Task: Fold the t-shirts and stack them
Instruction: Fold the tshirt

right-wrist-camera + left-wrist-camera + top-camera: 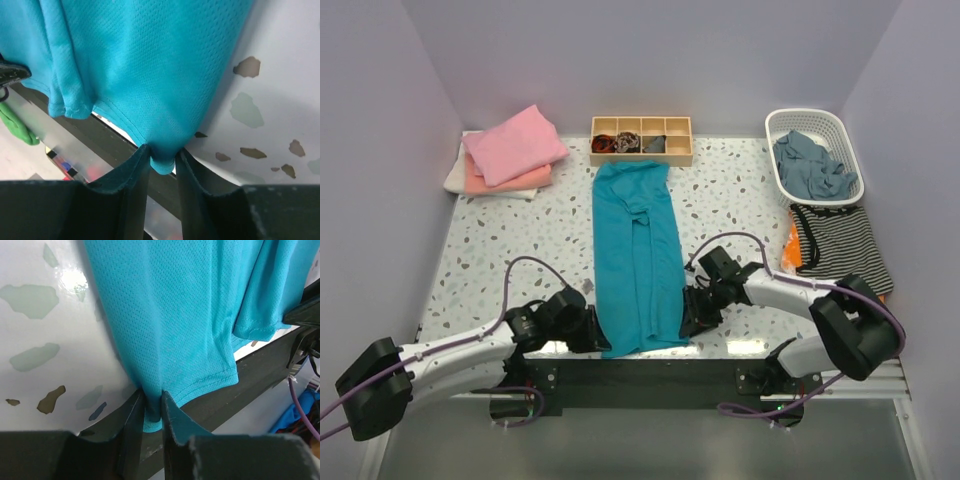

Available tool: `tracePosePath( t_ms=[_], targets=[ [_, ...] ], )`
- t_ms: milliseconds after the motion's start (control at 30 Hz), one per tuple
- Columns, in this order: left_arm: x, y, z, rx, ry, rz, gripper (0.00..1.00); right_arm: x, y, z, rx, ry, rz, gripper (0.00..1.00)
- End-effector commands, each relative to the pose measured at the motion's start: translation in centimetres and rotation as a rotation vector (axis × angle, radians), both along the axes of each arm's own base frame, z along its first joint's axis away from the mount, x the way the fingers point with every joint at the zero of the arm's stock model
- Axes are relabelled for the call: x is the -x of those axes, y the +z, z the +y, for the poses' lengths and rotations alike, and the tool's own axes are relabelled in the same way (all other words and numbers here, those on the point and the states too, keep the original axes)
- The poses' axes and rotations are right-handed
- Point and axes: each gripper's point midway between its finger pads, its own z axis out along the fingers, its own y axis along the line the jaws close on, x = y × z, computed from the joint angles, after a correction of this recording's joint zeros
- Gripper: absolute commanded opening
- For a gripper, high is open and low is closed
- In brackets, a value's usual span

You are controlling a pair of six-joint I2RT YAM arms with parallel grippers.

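Note:
A teal-blue t-shirt [636, 250] lies folded lengthwise into a long strip down the middle of the table, its hem at the near edge. My left gripper [594, 335] is shut on the shirt's near left hem corner [153, 412]. My right gripper [688, 325] is shut on the near right hem corner [162, 159]. Both corners are pinched between the dark fingers just above the table's black front rail. Folded pink [514, 144], peach [508, 180] and white [455, 176] shirts are stacked at the far left.
A wooden compartment tray [641, 139] with small items stands at the back centre. A white basket [813, 155] holding grey-blue cloth sits at the back right. A striped garment [840, 240] over orange cloth lies right of the teal shirt. Purple walls enclose the table.

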Motion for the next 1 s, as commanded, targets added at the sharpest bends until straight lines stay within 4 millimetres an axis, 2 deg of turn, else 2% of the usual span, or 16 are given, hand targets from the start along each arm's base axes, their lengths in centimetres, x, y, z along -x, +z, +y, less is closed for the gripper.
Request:
tracePosePath(
  t_ms=[0, 33, 67, 100, 167, 267, 300, 367, 400, 467, 567, 800, 967],
  targets=[
    [0.1, -0.6, 0.0, -0.003, -0.004, 0.0, 0.21, -0.1, -0.2, 1.1, -0.057, 0.012, 0.014, 0.2],
    [0.1, -0.6, 0.0, -0.003, -0.007, -0.001, 0.18, 0.0, -0.3, 1.1, -0.059, 0.016, 0.016, 0.13],
    [0.1, -0.6, 0.0, -0.006, -0.01, -0.001, 0.1, 0.0, -0.2, 1.2, -0.069, 0.019, 0.016, 0.01],
    [0.0, -0.5, -0.1, -0.007, -0.009, -0.005, 0.06, -0.1, 0.1, 1.3, -0.078, 0.024, 0.007, 0.0],
    [-0.1, -0.3, 0.2, -0.021, -0.005, -0.015, 0.0, -0.2, 0.5, 1.3, -0.084, 0.027, -0.011, 0.0],
    [-1.1, 0.8, 0.5, -0.047, 0.017, -0.065, 0.0, -0.9, 2.1, 1.4, -0.093, 0.026, -0.067, 0.0],
    [-1.8, 1.8, 0.2, -0.041, 0.025, -0.093, 0.0, -1.1, 2.4, 1.4, -0.09, 0.03, -0.086, 0.0],
    [-2.7, 2.6, 0.5, -0.069, 0.037, -0.135, 0.0, -2.0, 3.6, 1.4, -0.085, 0.027, -0.127, 0.0],
    [-3.4, 3.9, 0.0, -0.057, 0.043, -0.165, 0.0, -2.3, 3.9, 1.5, -0.083, 0.035, -0.145, 0.0],
    [-4.4, 4.5, 0.4, -0.091, 0.064, -0.207, 0.0, -3.1, 4.7, 1.6, -0.074, 0.034, -0.178, 0.0],
    [-6.4, 6.7, -0.1, -0.098, 0.094, -0.289, 0.0, -4.4, 5.7, 1.7, -0.061, 0.053, -0.237, 0.0],
    [-9.5, 8.2, -1.4, -0.149, 0.116, -0.365, 0.0, -7.9, 8.0, 2.8, -0.038, 0.066, -0.345, 0.0],
    [-12.2, 8.4, -1.1, -0.215, 0.146, -0.384, 0.0, -11.0, 8.8, 3.3, 0.013, 0.08, -0.416, 0.0]
  ],
)
